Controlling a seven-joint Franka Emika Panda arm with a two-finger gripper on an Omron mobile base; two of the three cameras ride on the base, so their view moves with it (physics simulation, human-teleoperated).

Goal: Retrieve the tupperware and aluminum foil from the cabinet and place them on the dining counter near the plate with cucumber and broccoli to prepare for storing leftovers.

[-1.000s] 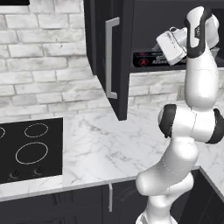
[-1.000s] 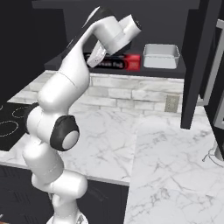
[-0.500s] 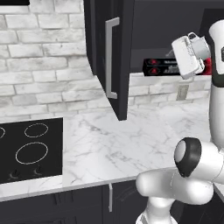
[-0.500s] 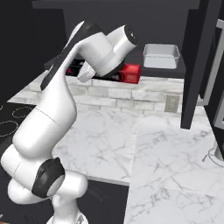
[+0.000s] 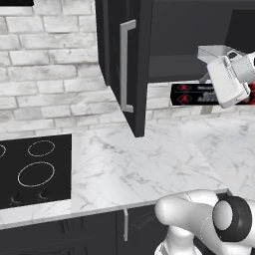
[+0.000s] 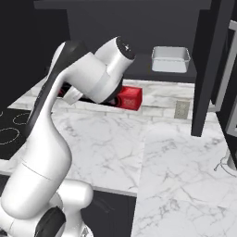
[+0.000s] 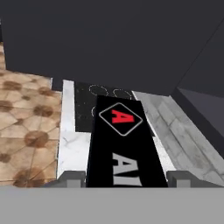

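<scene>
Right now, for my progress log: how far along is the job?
Done: the black matte cabinet door stands open. In hand: the gripper is shut on the long black aluminum foil carton with a red logo, outside the cabinet. Left: the pale grey translucent tupperware box sits on the cabinet shelf; both must reach the dining counter.

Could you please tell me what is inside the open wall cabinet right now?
A shallow grey plastic box sits on the shelf of the cabinet. Below it the black foil carton is held in the gripper outside the cabinet, partly covered by the robot's arm. The dark back is visible.
</scene>
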